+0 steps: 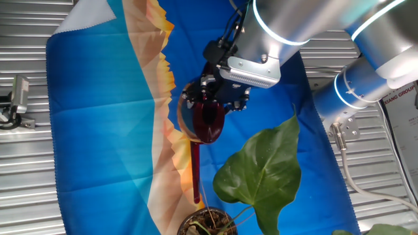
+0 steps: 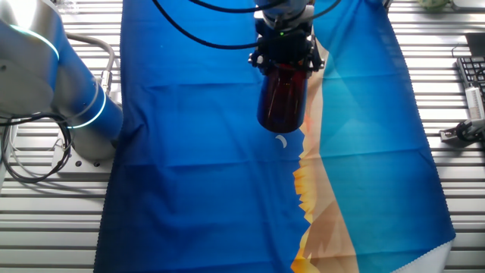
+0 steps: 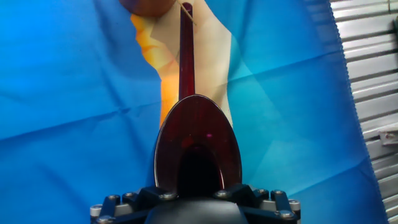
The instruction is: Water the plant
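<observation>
The plant [image 1: 261,171] stands at the near edge in one fixed view, a large green heart-shaped leaf above a small round pot [image 1: 208,223] of dark soil. My gripper [image 1: 215,96] is shut on a dark red translucent watering can [image 1: 208,119] held above the cloth. The can's long spout [image 1: 196,173] slopes down and ends just above the pot's rim. In the hand view the can [image 3: 198,146] fills the centre between the jaws of the gripper [image 3: 196,202], and its spout [image 3: 186,56] runs away toward a brownish pot edge [image 3: 146,5]. The other fixed view shows the gripper [image 2: 284,54] and the can [image 2: 284,98].
A blue and orange cloth [image 1: 104,130] covers the slatted metal table [image 1: 26,176]. The arm's base [image 2: 76,114] with cables stands beside the cloth. A metal fixture [image 1: 16,104] sits off the cloth, and a keyboard [image 2: 474,76] lies at the table's edge.
</observation>
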`<state>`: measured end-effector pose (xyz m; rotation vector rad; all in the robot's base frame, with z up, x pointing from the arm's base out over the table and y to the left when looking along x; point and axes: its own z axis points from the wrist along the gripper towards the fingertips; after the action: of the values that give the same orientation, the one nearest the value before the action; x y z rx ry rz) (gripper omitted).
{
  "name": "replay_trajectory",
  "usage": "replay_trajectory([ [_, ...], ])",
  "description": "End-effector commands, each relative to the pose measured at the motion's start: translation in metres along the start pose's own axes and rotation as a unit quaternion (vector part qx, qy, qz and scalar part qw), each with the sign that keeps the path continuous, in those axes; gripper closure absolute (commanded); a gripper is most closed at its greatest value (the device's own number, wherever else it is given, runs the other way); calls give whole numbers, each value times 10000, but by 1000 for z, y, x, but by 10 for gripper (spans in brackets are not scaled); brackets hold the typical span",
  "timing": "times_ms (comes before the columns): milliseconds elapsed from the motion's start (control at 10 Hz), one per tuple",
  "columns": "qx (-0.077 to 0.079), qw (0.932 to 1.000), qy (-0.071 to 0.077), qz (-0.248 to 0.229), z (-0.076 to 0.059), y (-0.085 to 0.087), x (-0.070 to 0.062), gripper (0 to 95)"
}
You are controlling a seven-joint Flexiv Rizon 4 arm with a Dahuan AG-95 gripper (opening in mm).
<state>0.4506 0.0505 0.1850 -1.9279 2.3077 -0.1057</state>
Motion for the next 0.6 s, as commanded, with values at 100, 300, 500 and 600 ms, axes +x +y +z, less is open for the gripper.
replay_trajectory([
  [100, 39, 10000, -16, -14, 2, 1, 0, 950],
  [300, 76, 10000, -16, -23, 6, 2, 1, 950],
  [500, 97, 9999, -11, -36, 8, 2, 2, 950],
  [600, 101, 9999, -13, -35, 9, 2, 2, 950],
])
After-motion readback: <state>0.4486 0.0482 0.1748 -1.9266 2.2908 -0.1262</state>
